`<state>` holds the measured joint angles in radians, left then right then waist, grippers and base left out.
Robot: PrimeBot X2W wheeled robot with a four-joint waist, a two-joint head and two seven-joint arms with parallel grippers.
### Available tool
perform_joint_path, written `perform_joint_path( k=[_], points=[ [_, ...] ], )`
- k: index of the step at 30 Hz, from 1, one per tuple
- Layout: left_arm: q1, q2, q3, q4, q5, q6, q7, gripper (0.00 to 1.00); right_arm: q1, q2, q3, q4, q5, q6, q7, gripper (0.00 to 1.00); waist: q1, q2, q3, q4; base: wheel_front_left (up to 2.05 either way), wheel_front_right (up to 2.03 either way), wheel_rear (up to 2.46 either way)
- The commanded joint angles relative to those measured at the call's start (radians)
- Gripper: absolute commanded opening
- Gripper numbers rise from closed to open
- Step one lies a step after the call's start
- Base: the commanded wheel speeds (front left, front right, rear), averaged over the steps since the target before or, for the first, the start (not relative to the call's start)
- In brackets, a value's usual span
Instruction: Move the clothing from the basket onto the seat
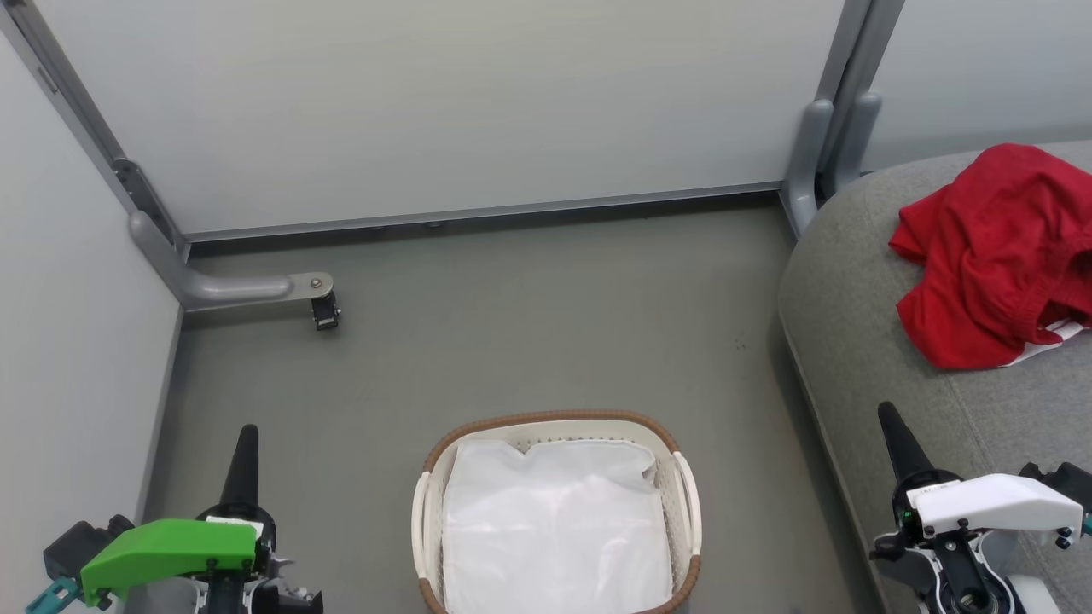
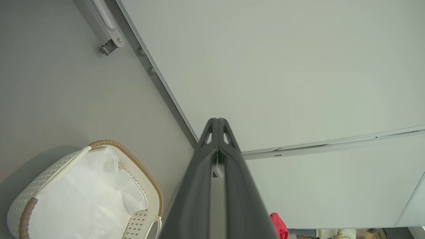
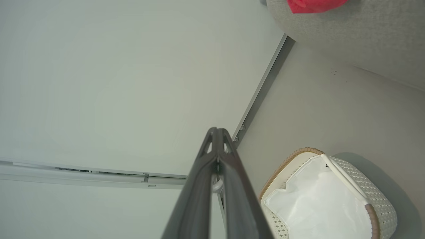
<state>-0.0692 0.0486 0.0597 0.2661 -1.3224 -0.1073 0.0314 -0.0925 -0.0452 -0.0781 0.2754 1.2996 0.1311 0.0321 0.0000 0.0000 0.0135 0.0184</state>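
A heap of red clothing [image 1: 998, 256] lies on the grey seat [image 1: 862, 324] at the right; a white trim shows at its lower edge. The white basket [image 1: 687, 512] with a brown woven rim stands on the floor at the bottom centre, and inside it I see just the white cloth liner [image 1: 554, 529]. My left gripper [image 1: 246, 443] is at the lower left, shut and holding nothing. My right gripper [image 1: 891, 426] is at the lower right beside the seat's edge, also shut and holding nothing. Both wrist views show the fingers pressed together, with the basket [image 2: 30, 199] [image 3: 375, 199] to one side.
Pale partition walls close off the back and left. A grey metal foot [image 1: 256, 290] with a small black caster juts out over the floor at the left. Another grey post foot [image 1: 810, 162] stands by the seat's far corner. Grey floor [image 1: 529, 324] lies between basket and wall.
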Motion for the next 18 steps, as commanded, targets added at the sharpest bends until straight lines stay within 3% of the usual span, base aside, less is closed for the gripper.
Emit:
perform_joint_path(
  k=[1,18],
  points=[
    [-0.023,0.003,0.005,-0.008,-0.023,-0.008,0.006,0.0,-0.015,-0.006,-0.005,-0.011,0.023,0.0,0.006,0.0,0.0,0.0,0.0,-0.001,0.0,0.0,0.0],
    [-0.035,0.003,0.029,-0.016,-0.147,-0.016,0.042,0.0,-0.019,-0.007,-0.021,-0.022,0.158,0.0,0.043,0.0,0.0,0.0,-0.005,-0.008,0.0,0.0,0.0]
  ],
)
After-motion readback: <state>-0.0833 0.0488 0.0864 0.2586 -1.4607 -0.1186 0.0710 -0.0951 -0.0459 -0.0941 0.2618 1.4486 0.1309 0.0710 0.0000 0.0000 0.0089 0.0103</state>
